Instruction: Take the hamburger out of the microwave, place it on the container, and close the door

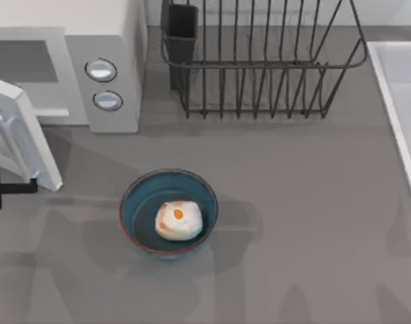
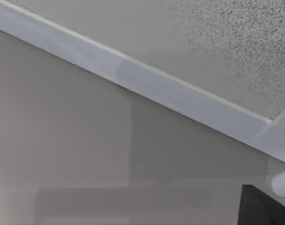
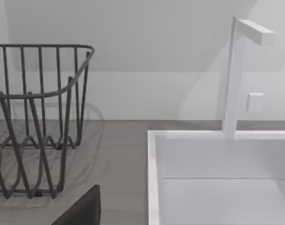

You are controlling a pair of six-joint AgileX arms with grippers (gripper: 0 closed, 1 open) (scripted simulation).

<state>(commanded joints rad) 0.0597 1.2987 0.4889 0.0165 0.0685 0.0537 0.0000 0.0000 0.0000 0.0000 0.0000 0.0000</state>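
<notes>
White and rigid, the door (image 1: 19,131) stands swung out from the microwave (image 1: 77,64) at the table's left, its free edge toward the front; it looks light and hinged, best pushed flat on its outer face or frame, not pinched. Just beside that edge a dark part of the left gripper (image 1: 3,187) reaches in from the left border; whether its jaws are open or closed cannot be told. Near the table's middle, the hamburger (image 1: 179,221) already sits inside the container (image 1: 134,202), a blue bowl holding nothing else. The bun appears soft, light and easily squashed, so no further handling seems needed. Behind stands a dark wire dish rack (image 1: 259,61), apparently bare. Shutting the door looks like the remaining step.
</notes>
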